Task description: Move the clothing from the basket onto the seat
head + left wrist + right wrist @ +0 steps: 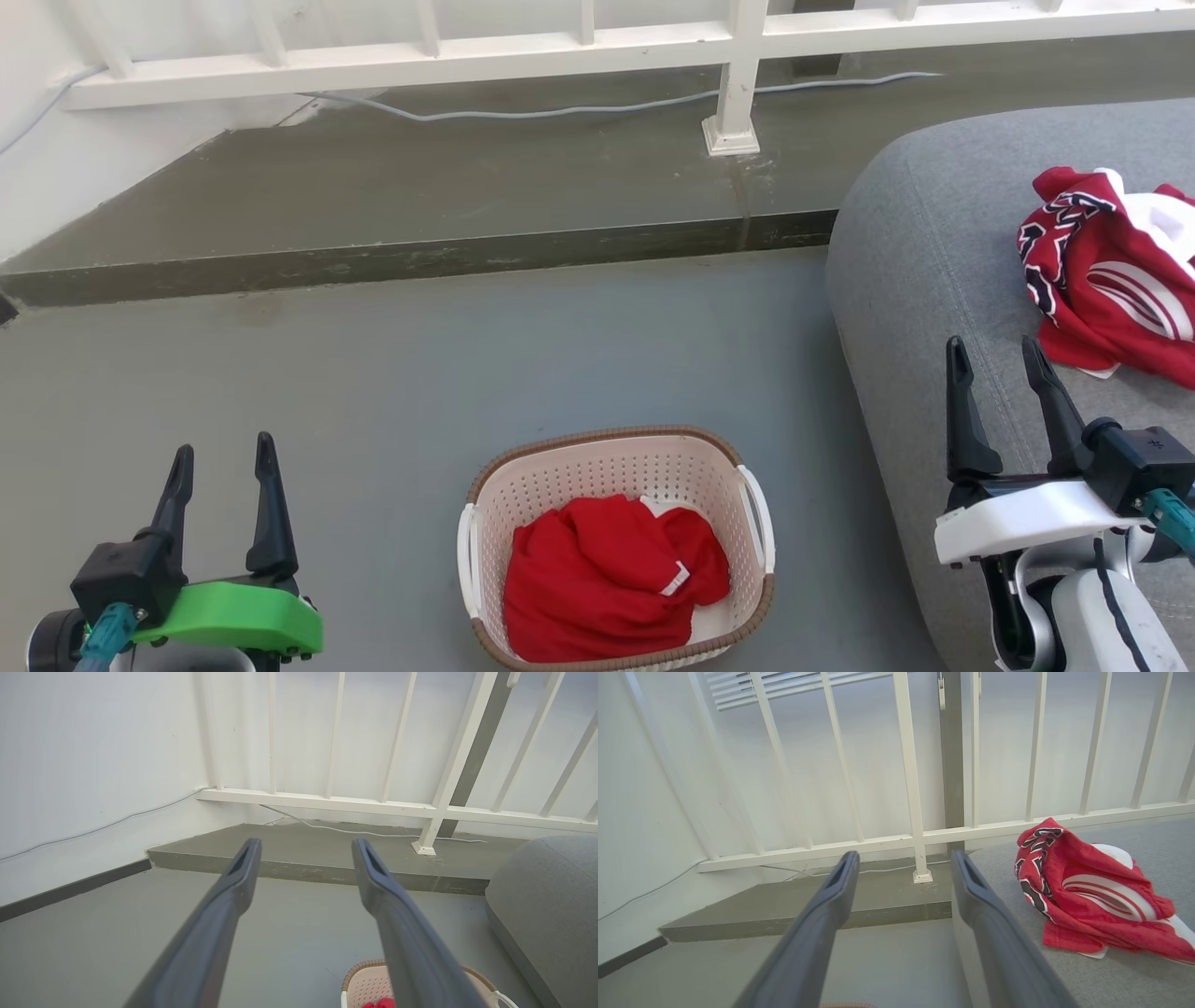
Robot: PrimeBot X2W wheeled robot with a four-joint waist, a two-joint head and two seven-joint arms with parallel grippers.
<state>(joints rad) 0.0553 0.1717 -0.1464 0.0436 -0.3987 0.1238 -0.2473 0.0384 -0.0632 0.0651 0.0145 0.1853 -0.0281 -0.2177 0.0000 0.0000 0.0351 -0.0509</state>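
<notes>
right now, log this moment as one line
left claw: open, empty | right claw: open, empty | basket: one red garment inside | seat: one lettered red garment on it | task: part done

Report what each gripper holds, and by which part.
Nothing is held. The left gripper and the right gripper both stand open and empty; the plain garment lies in the basket, the lettered garment on the seat.

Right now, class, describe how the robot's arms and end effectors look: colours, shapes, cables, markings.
The left end effector has two long, dark, tapering fingers on a bright green mount with a black block and teal cable fitting. The right end effector has matching fingers on a white mount; a black cable runs down its white forearm.
</notes>
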